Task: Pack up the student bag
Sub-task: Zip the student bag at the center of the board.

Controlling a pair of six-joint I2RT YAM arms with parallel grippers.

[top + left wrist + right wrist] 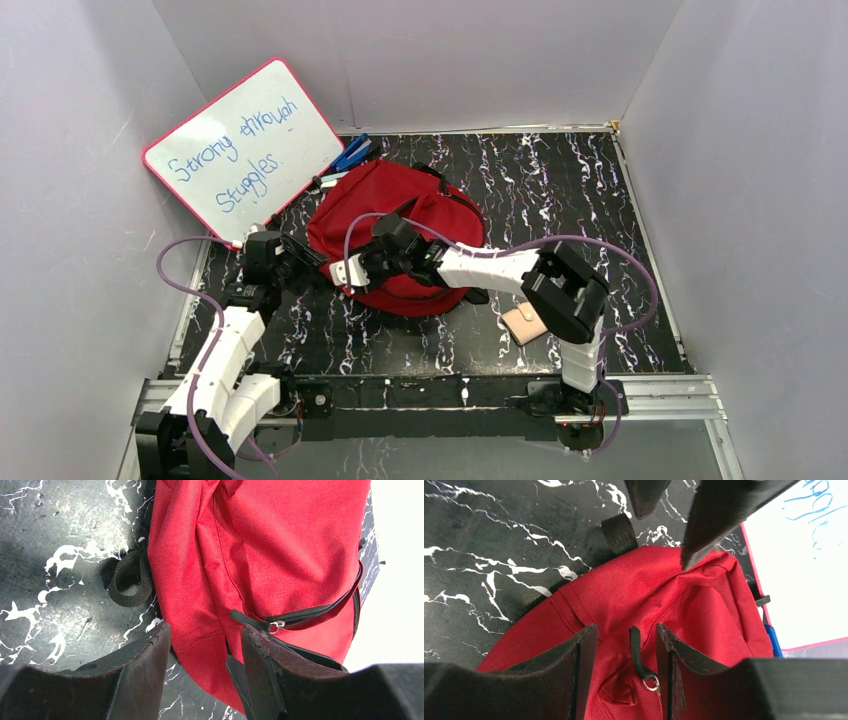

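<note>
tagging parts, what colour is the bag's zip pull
Black zip pull on the red bag; clearest in the right wrist view.

Light: was bright, even, from overhead.
Glare: grey sheen lay on the tabletop (75, 525) at 10 o'clock, left wrist view; whiteboard (804, 580) was washed pale.
Shadows: were soft.
Right hand (625, 627): showed dark, little detail.
</note>
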